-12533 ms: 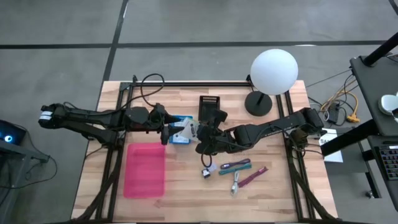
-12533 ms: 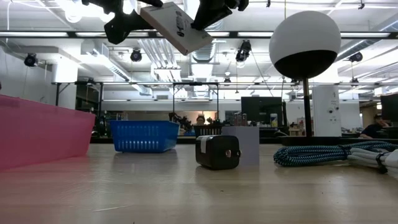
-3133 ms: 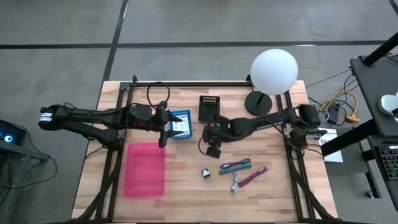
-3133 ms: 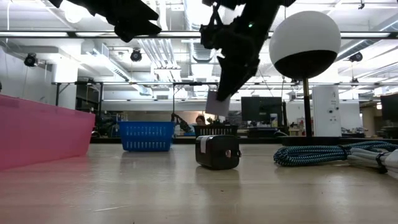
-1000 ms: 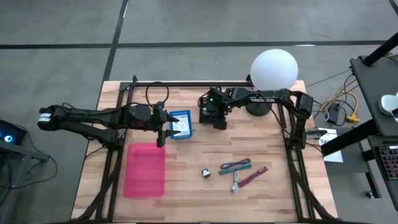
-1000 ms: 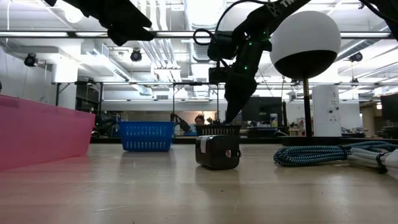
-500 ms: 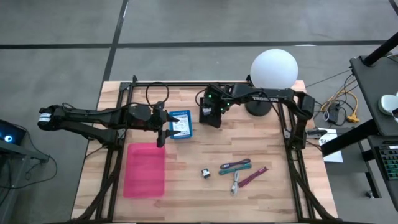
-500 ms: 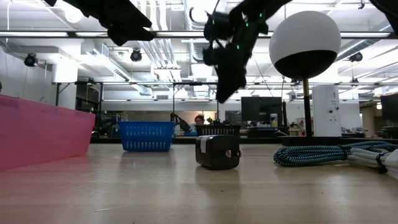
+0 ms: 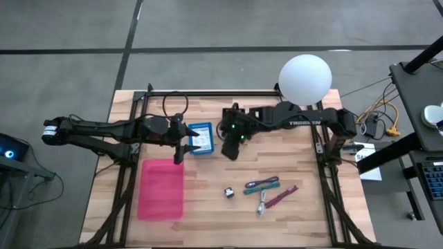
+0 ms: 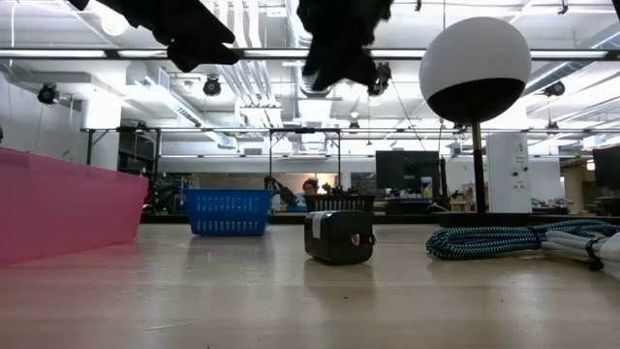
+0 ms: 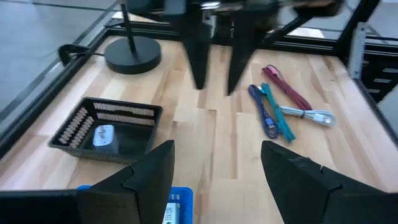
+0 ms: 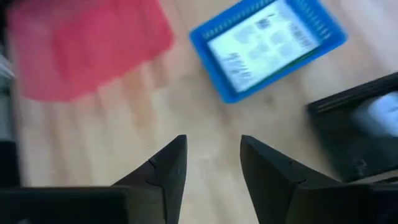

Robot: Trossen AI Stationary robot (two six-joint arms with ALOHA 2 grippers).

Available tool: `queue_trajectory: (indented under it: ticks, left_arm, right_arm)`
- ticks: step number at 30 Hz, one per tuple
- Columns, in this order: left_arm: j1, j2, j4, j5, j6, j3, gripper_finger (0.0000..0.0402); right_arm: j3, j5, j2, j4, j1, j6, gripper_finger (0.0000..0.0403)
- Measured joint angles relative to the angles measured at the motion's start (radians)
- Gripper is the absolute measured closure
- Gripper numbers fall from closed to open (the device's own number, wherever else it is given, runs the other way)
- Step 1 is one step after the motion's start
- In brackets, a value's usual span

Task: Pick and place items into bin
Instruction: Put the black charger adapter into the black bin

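The blue basket (image 9: 201, 138) holds a flat white packet (image 12: 264, 37) and sits beside the black basket (image 11: 118, 107), which has a pale-blue piece (image 11: 103, 135) lying in it. The pink bin (image 9: 143, 187) lies nearer the table's near edge. Teal and purple strips (image 9: 261, 184), a magenta strip (image 9: 280, 196), a silvery piece (image 9: 262, 203) and a small dark piece (image 9: 228, 192) lie on the wood. My left gripper (image 9: 182, 146) hangs open just left of the blue basket. My right gripper (image 9: 230, 149) hangs open in the air, between the two baskets and slightly nearer, pointing down.
The white ball lamp (image 9: 304, 79) stands on its dark base (image 9: 287, 114) at the far right. A braided cord (image 10: 504, 237) lies at the table's right side. Metal rails frame the table's left, right and far sides. Bare wood shows between the pink bin and the strips.
My right gripper has risen from just over the black basket and drifted toward the table's near edge and slightly left, ending high beside the blue basket. The left arm and the things on the table have stayed where they were.
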Motion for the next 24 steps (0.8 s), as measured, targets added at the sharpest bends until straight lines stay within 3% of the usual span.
queue_trajectory:
  ticks: [11, 16, 24]
  left_arm:
    - [0.000, 0.000, 0.000, 0.016, 0.000, 0.000, 0.0178]
    - [0.000, -0.020, 0.004, 0.050, 0.003, 0.002, 0.0178]
    - [0.000, -0.048, 0.002, 0.051, 0.008, 0.001, 0.0178]
  right_arm:
    - [0.037, 0.066, 0.001, -0.005, 0.177, 0.585, 0.0263]
    - [0.030, 0.072, 0.003, -0.006, 0.251, 0.635, 0.0239]
    - [0.018, 0.133, 0.026, 0.009, 0.324, 0.780, 0.0162]
